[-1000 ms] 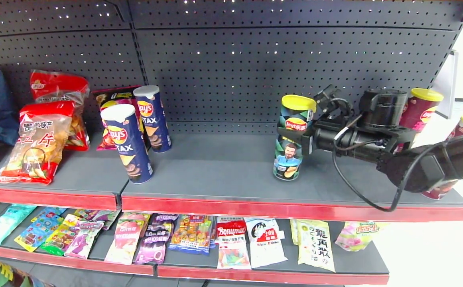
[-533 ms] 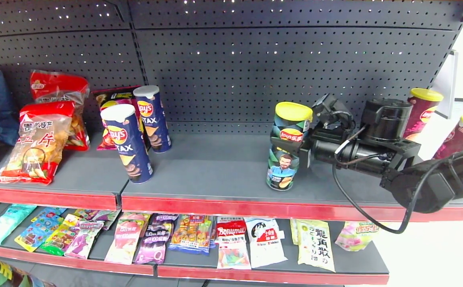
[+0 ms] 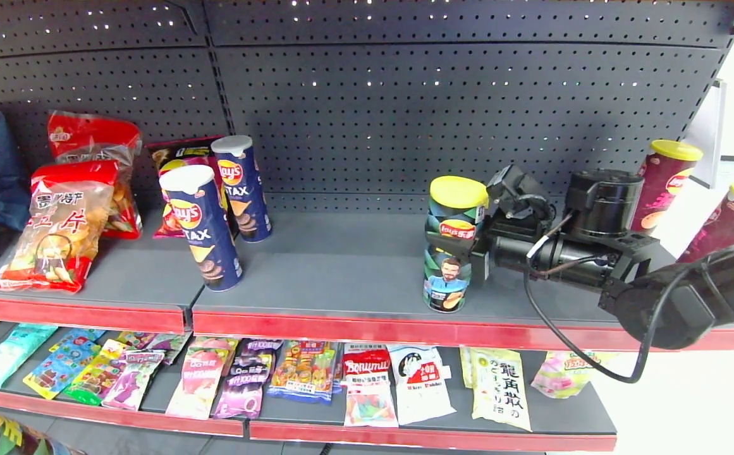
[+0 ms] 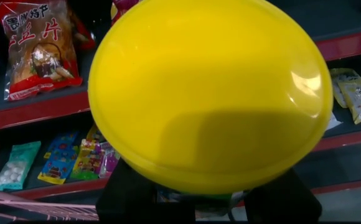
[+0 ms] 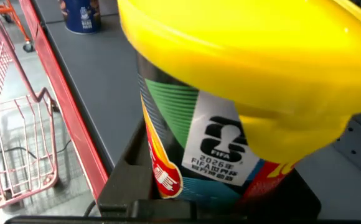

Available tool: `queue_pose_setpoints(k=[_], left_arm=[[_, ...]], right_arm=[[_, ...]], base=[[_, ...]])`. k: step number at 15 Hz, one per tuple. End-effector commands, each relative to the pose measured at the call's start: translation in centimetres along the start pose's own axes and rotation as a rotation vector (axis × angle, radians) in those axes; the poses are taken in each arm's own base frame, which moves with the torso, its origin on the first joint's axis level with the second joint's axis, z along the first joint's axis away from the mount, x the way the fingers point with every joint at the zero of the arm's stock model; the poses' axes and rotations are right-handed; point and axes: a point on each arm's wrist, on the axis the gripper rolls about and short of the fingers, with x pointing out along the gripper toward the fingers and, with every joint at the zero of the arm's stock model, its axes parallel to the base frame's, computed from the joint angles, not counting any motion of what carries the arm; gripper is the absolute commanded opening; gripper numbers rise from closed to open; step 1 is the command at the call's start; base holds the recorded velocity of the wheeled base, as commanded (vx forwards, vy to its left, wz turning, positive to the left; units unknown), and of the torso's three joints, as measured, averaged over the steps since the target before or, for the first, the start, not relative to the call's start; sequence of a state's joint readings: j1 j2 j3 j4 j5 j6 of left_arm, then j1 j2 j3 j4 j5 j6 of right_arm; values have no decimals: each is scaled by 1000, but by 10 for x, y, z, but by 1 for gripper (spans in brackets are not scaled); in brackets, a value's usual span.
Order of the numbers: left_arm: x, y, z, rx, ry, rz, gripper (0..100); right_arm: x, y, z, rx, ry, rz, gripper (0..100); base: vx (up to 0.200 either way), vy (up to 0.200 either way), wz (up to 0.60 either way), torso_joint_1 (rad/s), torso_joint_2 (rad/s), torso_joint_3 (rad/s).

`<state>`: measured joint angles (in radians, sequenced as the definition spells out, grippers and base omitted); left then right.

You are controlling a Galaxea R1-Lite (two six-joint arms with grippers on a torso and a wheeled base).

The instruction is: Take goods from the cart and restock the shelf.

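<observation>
The right pincer [image 3: 463,243] has brought the chip can [image 3: 449,281] down and nearer the red front lip of the shelf [image 3: 341,278], right of the blue tubes [image 3: 202,227]. Its base looks seated on the matte board, so release seems next. The pincer grips mid-height on a stiff printed tube with a glossy yellow lid. The left pincer [image 4: 199,200] clamps a second can [image 4: 205,93].

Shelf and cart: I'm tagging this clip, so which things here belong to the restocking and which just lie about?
In the job: green can, right gripper shut on it, upper shelf, cart, yellow-lidded can in left gripper.
Lying about: blue cans, red snack bags, maroon cans, sweet packets below.
</observation>
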<state>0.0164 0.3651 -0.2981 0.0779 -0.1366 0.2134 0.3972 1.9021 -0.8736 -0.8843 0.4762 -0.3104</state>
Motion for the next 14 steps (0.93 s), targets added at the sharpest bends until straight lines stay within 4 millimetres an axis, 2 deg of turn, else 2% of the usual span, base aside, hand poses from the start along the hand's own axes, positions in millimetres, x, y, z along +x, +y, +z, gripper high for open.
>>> queue_pose_setpoints(k=[1,14], left_arm=[[0,0,0,-1,2,0,0],[1,-1,-3,-2,10,-2,0]], right_arm=[[-1,2,-5,7,11,6,0],[-3,5,-5,14,4,44,0]], base=[[0,0,0,0,0,0],[0,0,0,0,0,0]])
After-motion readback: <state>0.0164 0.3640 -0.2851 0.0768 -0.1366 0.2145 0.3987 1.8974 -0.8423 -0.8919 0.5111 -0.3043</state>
